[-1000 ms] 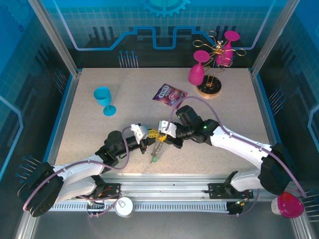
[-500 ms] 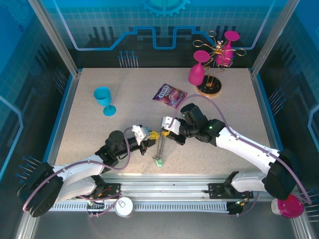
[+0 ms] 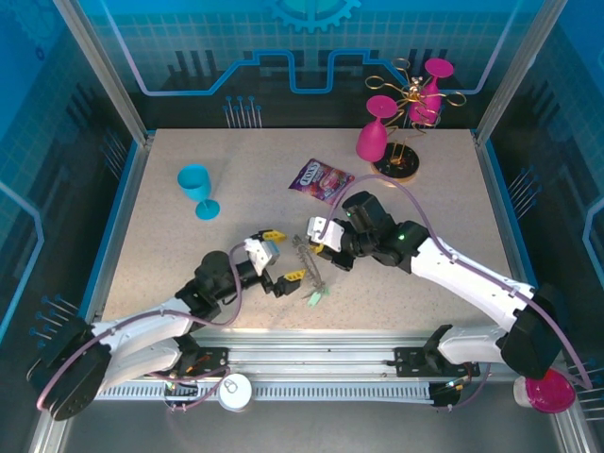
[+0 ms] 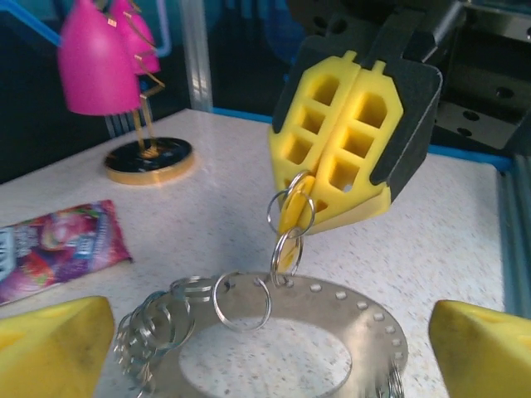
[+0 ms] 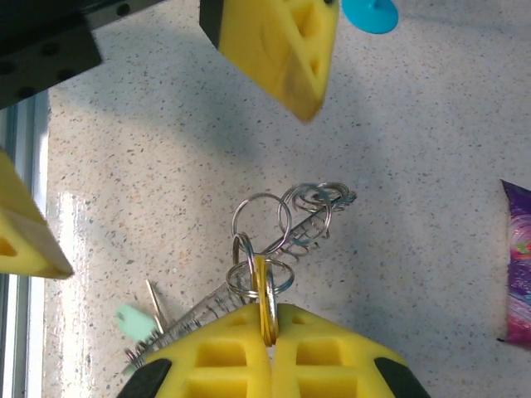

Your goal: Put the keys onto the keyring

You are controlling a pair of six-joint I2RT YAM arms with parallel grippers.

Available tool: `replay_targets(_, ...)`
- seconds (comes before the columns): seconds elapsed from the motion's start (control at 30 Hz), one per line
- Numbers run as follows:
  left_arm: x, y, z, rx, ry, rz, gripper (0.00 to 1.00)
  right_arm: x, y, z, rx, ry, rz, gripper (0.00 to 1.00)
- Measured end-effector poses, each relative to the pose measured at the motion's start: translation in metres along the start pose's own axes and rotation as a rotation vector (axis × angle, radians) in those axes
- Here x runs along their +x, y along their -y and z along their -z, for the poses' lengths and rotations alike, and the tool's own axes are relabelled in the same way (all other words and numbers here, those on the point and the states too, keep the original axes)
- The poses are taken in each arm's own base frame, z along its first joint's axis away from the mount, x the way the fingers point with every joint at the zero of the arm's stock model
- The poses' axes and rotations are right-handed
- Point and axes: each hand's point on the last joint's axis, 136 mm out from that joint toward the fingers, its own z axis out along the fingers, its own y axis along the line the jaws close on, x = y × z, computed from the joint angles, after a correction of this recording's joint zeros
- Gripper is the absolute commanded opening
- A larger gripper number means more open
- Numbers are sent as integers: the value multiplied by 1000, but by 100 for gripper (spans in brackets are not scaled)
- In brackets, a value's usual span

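Keyring [image 4: 365, 319] near-centre above the speckled table [image 3: 170, 255], task apparently partway done.
Right gripper [image 4: 328, 203], yellow foam pads [image 4: 323, 124] pressed together, pinches the yellow-headed key [image 4: 290, 214], seemingly linked by thin wire loops [image 4: 241, 300] to the flat, perforated grey metal ring. Left gripper [image 3: 281, 257] is spread wide, empty. A green key [image 5: 133, 320] lies beside the ring's near edge.

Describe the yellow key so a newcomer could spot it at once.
Above the table, near the front middle, find the right gripper. It is shut on a tiny key joined by wire loops to the grey keyring. Its head is yellow, whereas the green key by the keyring's near end is unheld.
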Motion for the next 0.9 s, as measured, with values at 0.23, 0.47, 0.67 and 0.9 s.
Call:
replay_targets(0.23, -60, -53, 60, -387, 234, 55, 99, -41, -1, -21, -41, 30, 71, 0)
replay_targets(0.47, -96, -99, 153, -775, 469, 183, 99, -69, -13, -69, -110, 74, 89, 0)
replay_targets(0.67, -67, -116, 161, -915, 364, 211, 99, -26, -3, -112, -94, -40, 63, 0)
replay_targets(0.9, -26, -131, 145, -993, 153, 177, 99, 64, 26, -113, 63, -334, 153, 0)
